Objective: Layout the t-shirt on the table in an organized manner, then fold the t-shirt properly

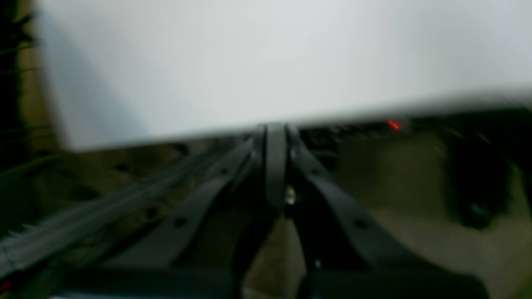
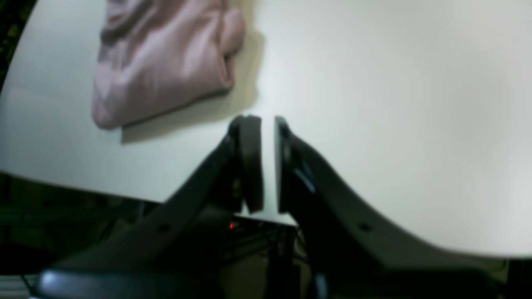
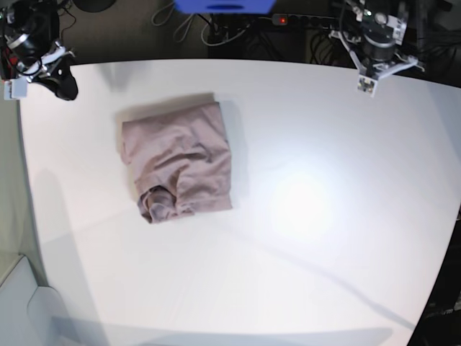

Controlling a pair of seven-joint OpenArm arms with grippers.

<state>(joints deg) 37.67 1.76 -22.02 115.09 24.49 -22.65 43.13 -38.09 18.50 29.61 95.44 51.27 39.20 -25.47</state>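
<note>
The t-shirt (image 3: 180,162) lies folded into a compact mauve-brown bundle on the left half of the white table (image 3: 324,216), with a rolled lump at its near corner. In the right wrist view the t-shirt (image 2: 166,58) sits up and left of my right gripper (image 2: 268,124), which hovers over the table (image 2: 395,124) near its edge. Its fingers stand a narrow gap apart with nothing between them. My left gripper (image 1: 275,137) is shut and empty, just off the edge of the table (image 1: 249,62). In the base view the left arm (image 3: 376,40) is at the far right corner and the right gripper (image 3: 65,88) at the far left corner.
A power strip with a red light (image 3: 282,19) and cables lie on the floor behind the table's far edge; the red light (image 1: 393,124) also shows in the left wrist view. A blue object (image 3: 223,6) sits at the top centre.
</note>
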